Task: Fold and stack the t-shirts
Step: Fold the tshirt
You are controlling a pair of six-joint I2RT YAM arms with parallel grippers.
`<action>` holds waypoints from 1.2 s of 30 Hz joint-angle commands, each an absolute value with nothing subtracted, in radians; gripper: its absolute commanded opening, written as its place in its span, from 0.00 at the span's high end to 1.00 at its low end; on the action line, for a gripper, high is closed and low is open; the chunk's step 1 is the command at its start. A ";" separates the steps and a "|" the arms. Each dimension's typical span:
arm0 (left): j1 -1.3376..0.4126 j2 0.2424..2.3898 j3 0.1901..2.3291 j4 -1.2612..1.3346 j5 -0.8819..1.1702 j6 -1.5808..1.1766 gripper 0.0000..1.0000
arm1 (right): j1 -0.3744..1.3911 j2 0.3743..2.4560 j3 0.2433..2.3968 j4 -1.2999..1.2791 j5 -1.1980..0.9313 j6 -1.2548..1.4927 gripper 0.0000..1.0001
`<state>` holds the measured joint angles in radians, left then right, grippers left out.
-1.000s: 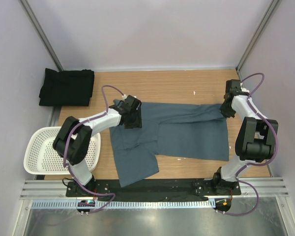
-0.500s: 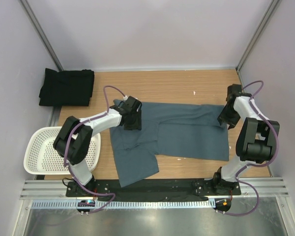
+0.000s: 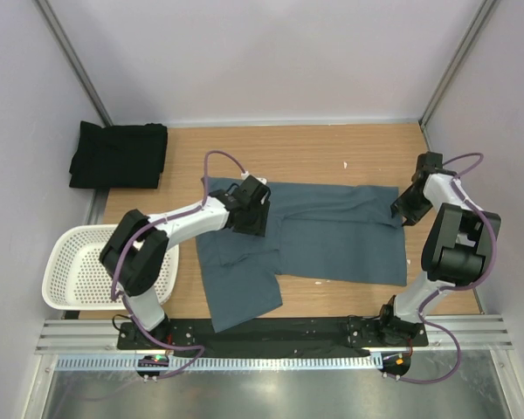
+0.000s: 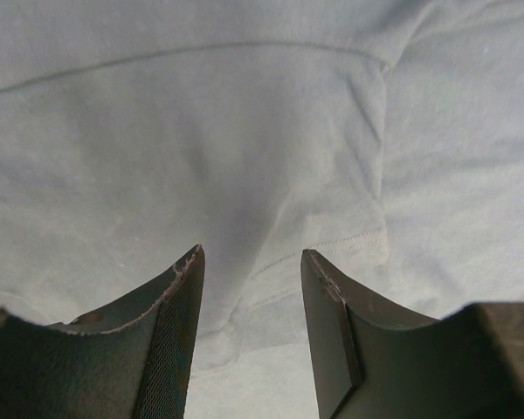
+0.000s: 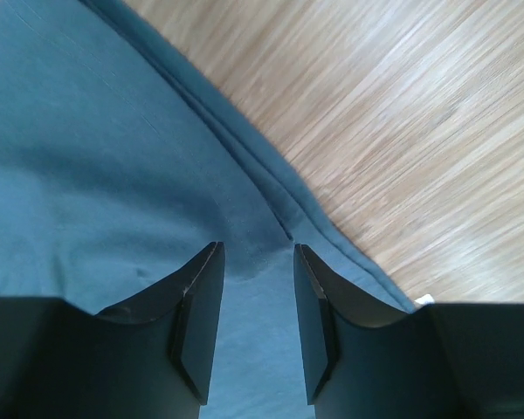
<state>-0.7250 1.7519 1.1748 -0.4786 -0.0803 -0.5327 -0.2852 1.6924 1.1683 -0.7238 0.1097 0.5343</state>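
The slate blue-grey t-shirt [image 3: 332, 240] lies spread across the wooden table, one sleeve reaching toward the front edge. My left gripper [image 3: 255, 211] stands open low over its upper left part. In the left wrist view a stitched hem [image 4: 332, 249] runs between the open fingers [image 4: 179, 297], and nothing is held. My right gripper [image 3: 403, 208] is open over the shirt's right edge. Its fingers [image 5: 201, 297] straddle the corner of the folded-over layer. The black t-shirt [image 3: 120, 155] lies folded at the back left corner.
A white perforated basket [image 3: 70, 271] hangs off the table's left side beside the left arm's base. A small white scrap [image 3: 347, 163] lies on the bare wood [image 3: 314, 148] behind the shirt. Walls close in on three sides.
The right gripper has opened, let go of the shirt's right edge and shifted slightly. The left gripper has slid to the right over the shirt, still open.
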 commanded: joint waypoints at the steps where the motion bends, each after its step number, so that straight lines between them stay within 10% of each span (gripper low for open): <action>1: -0.738 1.755 1.207 -0.509 -0.115 -0.500 0.50 | -0.284 1.687 1.138 -0.686 0.066 0.580 0.57; 13: -0.746 1.805 1.219 -0.518 -0.114 -0.499 0.51 | -0.285 1.666 1.057 -0.626 0.149 0.673 0.46; 27: -0.756 1.824 1.212 -0.528 -0.067 -0.465 0.59 | -0.285 1.680 1.127 -0.615 0.219 0.626 0.98; 36: -0.761 1.783 1.215 -0.543 -0.006 -0.463 0.76 | -0.284 1.641 1.189 -0.643 0.276 0.549 0.99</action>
